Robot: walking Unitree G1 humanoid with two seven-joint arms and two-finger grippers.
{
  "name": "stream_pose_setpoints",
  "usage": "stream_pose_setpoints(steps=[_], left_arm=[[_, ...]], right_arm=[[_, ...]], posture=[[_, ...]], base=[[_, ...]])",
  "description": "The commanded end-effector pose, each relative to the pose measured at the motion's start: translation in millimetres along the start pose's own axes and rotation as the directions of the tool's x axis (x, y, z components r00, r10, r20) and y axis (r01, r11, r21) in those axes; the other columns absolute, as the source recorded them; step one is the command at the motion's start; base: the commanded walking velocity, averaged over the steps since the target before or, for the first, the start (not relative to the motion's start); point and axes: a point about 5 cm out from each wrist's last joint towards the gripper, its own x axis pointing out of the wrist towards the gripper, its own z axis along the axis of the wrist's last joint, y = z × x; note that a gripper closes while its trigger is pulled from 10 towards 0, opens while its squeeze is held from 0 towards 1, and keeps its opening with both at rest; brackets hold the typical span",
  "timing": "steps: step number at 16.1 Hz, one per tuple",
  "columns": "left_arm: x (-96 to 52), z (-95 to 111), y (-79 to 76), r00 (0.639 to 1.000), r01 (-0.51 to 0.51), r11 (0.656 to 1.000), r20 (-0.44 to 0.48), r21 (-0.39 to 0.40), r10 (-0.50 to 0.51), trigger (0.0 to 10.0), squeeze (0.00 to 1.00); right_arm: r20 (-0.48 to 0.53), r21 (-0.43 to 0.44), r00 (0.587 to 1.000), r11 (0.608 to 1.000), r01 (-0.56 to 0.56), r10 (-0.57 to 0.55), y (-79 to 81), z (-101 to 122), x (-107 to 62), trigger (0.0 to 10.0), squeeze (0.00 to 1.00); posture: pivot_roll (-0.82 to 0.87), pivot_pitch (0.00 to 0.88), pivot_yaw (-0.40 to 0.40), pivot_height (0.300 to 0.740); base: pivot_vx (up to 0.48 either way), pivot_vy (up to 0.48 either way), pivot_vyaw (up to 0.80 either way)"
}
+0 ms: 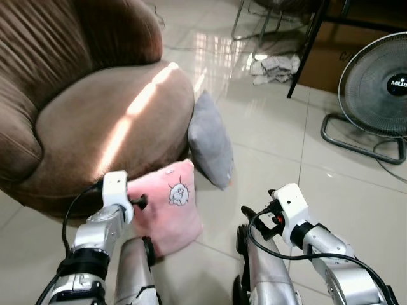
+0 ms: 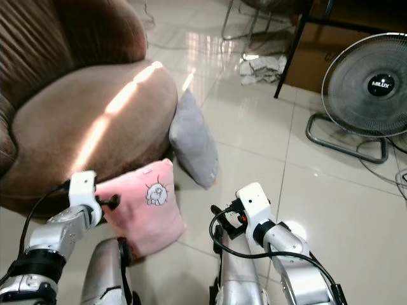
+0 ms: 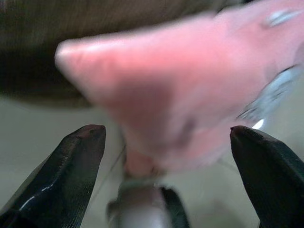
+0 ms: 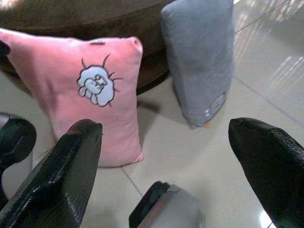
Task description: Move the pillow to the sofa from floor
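- Two pillows resting on the tiled floor (image 1: 267, 152) against the front of the brown sofa (image 1: 82, 121).
- Pink pillow (image 1: 168, 210) standing on edge, leaning back against the sofa base, showing a small white cartoon print on its face.
- Grey pillow (image 1: 211, 141) standing just beside the pink one, on the robot's right of it, likewise propped against the sofa.
- Left gripper (image 3: 166, 156) hovering close at the pink pillow's upper corner, fingers spread wide on either side of the blurred pink fabric, not closing on it.
- Left arm's white wrist block sitting just beside the pillow's left edge in the head views.
- Right gripper (image 4: 166, 161) hanging above the floor on the robot's right of the pink pillow, fingers spread apart, gripping nothing, facing both pillows.
- Sunlight streaking diagonally across the sofa seat.
- Standing fan (image 1: 375, 95) sitting well apart on the far right, cable trailing beside its base.
- Crumpled pale cloth (image 1: 273, 67) lying farther back near a dark furniture leg.
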Motion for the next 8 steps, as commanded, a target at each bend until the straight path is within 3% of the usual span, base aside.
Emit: stream_pose_setpoints(steps=[1,3,4,6,8], left_arm=[[1.2,-4,8.9,0.998,-0.043,0.998,-0.037,-0.036,0.042,10.0,1.00],[4.3,-17,14.2,0.994,-0.076,0.986,-0.088,-0.147,0.063,10.0,1.00],[5.2,-18,14.3,0.995,-0.081,0.982,-0.067,-0.168,0.071,10.0,1.00],[6.9,-13,12.2,0.997,-0.063,0.988,0.036,-0.143,0.069,10.0,1.00],[8.6,-6,12.4,0.989,-0.066,0.980,0.121,-0.185,0.089,10.0,1.00]], right_arm=[[-0.004,0.005,1.000,1.000,-0.022,0.022,-1.2,1,0.0,10.0,0.00],[-0.009,-0.016,0.999,0.999,-0.043,0.043,0.2,4,4.0,10.0,0.00],[0.016,-0.043,0.999,0.998,-0.038,0.038,1.6,8,7.4,10.0,0.00],[0.097,-0.044,0.995,0.999,-0.025,0.030,5.5,21,13.8,10.0,0.00],[0.166,-0.093,0.982,0.992,-0.079,0.094,16.1,31,18.4,10.0,0.00]], posture=[[-0.09,0.209,-0.019,0.541],[-0.10,0.230,-0.028,0.541],[-0.11,0.243,-0.030,0.541],[-0.13,0.266,-0.038,0.541],[-0.13,0.299,-0.045,0.541]], base=[[0.000,0.000,0.00],[0.000,0.000,0.00],[0.000,0.000,0.00],[0.000,0.000,0.00],[0.000,0.000,0.00]])
